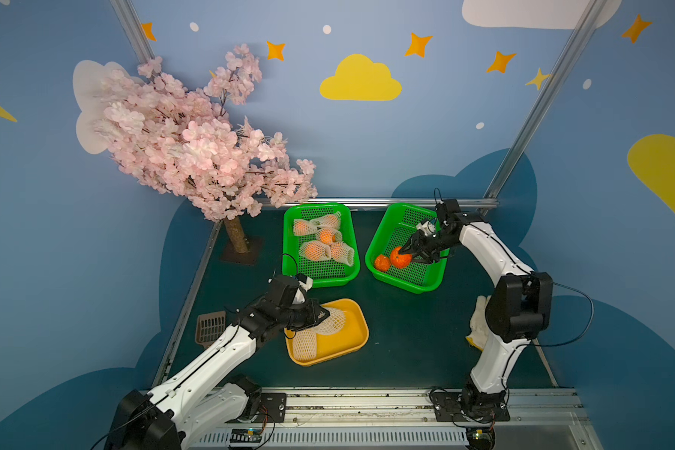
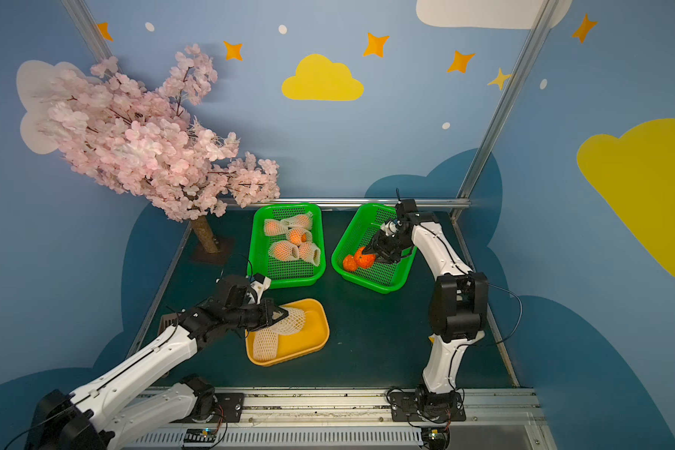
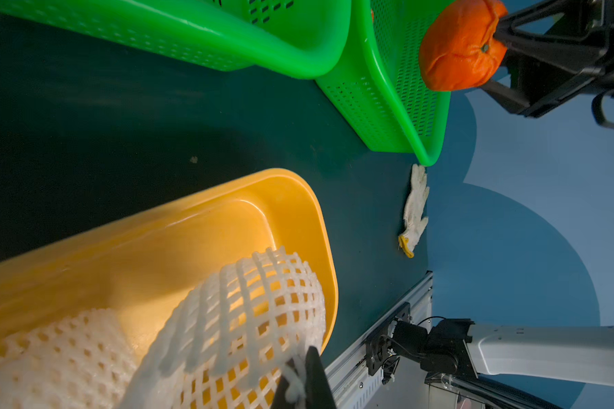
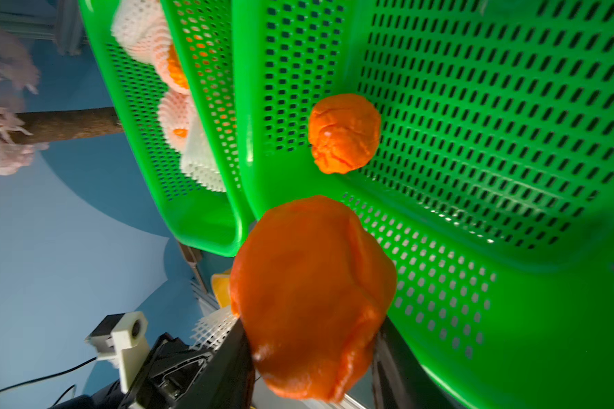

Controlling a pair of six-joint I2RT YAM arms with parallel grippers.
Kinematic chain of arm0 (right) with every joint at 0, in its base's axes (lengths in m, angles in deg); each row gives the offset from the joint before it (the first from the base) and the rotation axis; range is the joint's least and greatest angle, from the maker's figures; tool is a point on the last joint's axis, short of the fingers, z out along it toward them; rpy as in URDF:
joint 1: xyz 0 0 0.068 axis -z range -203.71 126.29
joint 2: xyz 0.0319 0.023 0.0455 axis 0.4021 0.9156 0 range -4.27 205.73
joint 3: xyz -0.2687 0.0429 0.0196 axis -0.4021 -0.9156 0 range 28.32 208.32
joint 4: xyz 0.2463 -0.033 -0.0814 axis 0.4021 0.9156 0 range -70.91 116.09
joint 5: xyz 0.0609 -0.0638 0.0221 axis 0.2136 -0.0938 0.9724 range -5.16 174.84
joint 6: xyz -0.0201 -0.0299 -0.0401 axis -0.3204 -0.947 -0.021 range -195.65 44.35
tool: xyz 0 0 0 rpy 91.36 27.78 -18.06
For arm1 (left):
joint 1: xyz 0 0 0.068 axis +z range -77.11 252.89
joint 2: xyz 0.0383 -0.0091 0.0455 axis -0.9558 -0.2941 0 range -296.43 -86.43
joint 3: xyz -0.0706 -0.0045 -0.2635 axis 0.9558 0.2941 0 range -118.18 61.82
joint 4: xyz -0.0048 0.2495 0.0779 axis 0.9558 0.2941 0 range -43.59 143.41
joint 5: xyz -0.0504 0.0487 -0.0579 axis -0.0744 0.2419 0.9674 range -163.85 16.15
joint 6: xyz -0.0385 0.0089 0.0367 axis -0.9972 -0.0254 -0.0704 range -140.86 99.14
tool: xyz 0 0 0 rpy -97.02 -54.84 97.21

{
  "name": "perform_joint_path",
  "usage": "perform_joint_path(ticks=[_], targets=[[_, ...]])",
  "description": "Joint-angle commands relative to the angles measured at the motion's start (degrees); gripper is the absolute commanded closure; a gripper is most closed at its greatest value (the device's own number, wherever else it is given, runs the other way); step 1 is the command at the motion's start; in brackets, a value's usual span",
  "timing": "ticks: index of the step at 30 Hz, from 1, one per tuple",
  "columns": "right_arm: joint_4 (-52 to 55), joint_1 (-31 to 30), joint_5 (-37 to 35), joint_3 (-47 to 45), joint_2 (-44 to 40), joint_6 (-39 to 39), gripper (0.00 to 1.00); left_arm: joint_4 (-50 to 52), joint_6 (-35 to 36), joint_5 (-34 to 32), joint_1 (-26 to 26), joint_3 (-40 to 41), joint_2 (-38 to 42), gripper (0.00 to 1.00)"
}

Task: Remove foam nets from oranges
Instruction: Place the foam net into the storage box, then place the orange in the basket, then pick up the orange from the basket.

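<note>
We see a dark mat (image 1: 406, 343) edged by metal rails, with a yellow tray (image 1: 361, 335) near its front. Bare mat runs from the tray's right side out to the right arm's base, where a white glove (image 1: 478, 323) lies at the mat's edge. A narrower bare strip separates the tray from two green baskets behind it. The left basket (image 1: 286, 241) stands just behind the tray. The right basket (image 1: 429, 289) sits behind and to the right of the tray, turned at an angle. A brown slotted scoop (image 1: 210, 327) lies to the tray's left, and a pink blossom tree (image 1: 195, 144) stands farther behind on that side, its branches hanging over the mat's back corner. The left claw (image 1: 322, 315) hovers over the tray's back left part, closed on one end of a white net (image 1: 335, 322) that arches up from the tray floor. A flat net (image 1: 304, 345) lies in the tray's front left corner. The right claw (image 1: 408, 254), well behind and right of the tray, grips a bare orange (image 1: 398, 259) above the right basket's floor. A loose orange (image 1: 382, 263) rests on that floor just beside it. Five wrapped oranges (image 1: 314, 250) crowd the left basket.
</note>
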Motion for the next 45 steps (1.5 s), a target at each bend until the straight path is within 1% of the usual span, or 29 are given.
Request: perform_joint_path(ticks=[1, 2, 3, 4, 6, 9, 11, 13, 15, 16, 17, 18, 19, 20, 23, 24, 28, 30, 35, 37, 39, 41, 43, 45], targets=[[6.90, -0.12, -6.85, 3.18, 3.06, -4.67, 0.82, -2.64, 0.92, -1.08, -1.25, 1.54, -1.22, 0.82], [7.20, -0.13, -7.42, 3.83, 3.92, -4.92, 0.82, -2.64, 0.74, -1.06, -1.23, 1.88, -1.63, 0.76], [7.43, -0.13, -8.04, 4.52, 4.94, -5.22, 0.82, -2.13, 0.76, -1.04, -1.34, 1.82, -1.88, 0.68], [7.40, -0.22, -8.69, 5.01, 5.74, -5.43, 0.81, -1.43, 0.90, -1.20, -1.29, 1.66, -2.01, 0.57], [7.49, -0.22, -9.30, 6.17, 7.42, -5.98, 0.79, 0.25, 1.15, -2.05, -1.30, 1.17, -1.34, 0.45], [8.65, -0.30, -9.53, 8.64, 10.42, -6.97, 0.76, 3.93, 2.11, -4.27, -1.17, -1.51, 1.09, 0.32], [8.56, -0.53, -8.33, 9.72, 11.77, -7.59, 0.73, 6.25, 2.51, -5.02, -0.78, -4.19, 2.43, 0.27], [9.39, -0.81, -7.53, 11.46, 13.10, -8.59, 0.64, 8.88, 2.99, -5.66, -0.30, -7.52, 3.34, 0.25], [10.05, -1.26, -6.04, 12.96, 13.85, -9.89, 0.49, 11.19, 3.66, -6.63, 0.13, -11.38, 4.27, 0.22], [10.20, -1.40, -5.41, 13.29, 13.84, -10.51, 0.44, 12.43, 4.06, -7.12, 0.47, -13.13, 4.58, 0.20], [10.54, -1.53, -4.87, 13.70, 13.74, -11.39, 0.40, 13.70, 4.31, -7.43, 1.20, -15.25, 4.71, 0.16], [11.12, -1.57, -4.81, 13.95, 13.52, -12.34, 0.35, 14.85, 4.58, -7.31, 2.27, -17.20, 4.59, 0.08], [11.78, -1.71, -5.00, 14.11, 13.22, -13.33, 0.31, 15.40, 4.78, -6.42, 3.32, -18.78, 4.29, 0.06], [12.36, -1.75, -5.13, 14.06, 12.82, -14.38, 0.19, 15.74, 5.03, -4.67, 4.88, -20.27, 3.50, 0.05], [14.19, -1.39, -5.27, 13.69, 11.76, -16.30, 0.18, 15.63, 5.15, 1.72, 8.66, -23.42, 0.08, 0.05], [14.53, -1.28, -5.47, 13.46, 11.00, -16.53, 0.18, 15.41, 5.58, 2.71, 8.91, -24.36, -0.97, 0.05], [14.76, -1.01, -6.17, 12.89, 6.29, -16.61, 0.17, 15.29, 7.53, 3.42, 10.17, -28.86, -4.71, 0.04], [15.69, -1.01, -6.73, 13.23, 3.39, -16.74, 0.17, 16.96, 9.27, 4.20, 11.55, -32.34, -8.72, 0.04], [18.05, -1.61, -6.64, 11.00, -5.43, -17.12, 0.16, 25.46, 13.41, 1.75, 13.90, -41.61, -21.29, 0.04], [17.52, -2.70, -6.53, 7.83, -9.94, -16.68, 0.15, 28.12, 15.17, -1.97, 14.36, -44.81, -26.17, 0.05], [16.51, -4.51, -6.08, 3.85, -14.60, -15.88, 0.14, 28.56, 16.15, -4.75, 14.95, -47.43, -30.88, 0.05], [15.85, -6.43, -5.62, 0.06, -18.22, -14.79, 0.14, 28.14, 14.76, -6.22, 15.82, -49.41, -34.92, 0.05], [14.90, -8.60, -4.96, -3.37, -21.27, -13.40, 0.14, 25.30, 11.53, -4.45, 17.17, -50.36, -38.66, 0.06], [13.82, -11.03, -4.34, -6.26, -24.08, -11.77, 0.14, 21.40, 7.71, -4.11, 17.98, -50.77, -41.79, 0.06]])
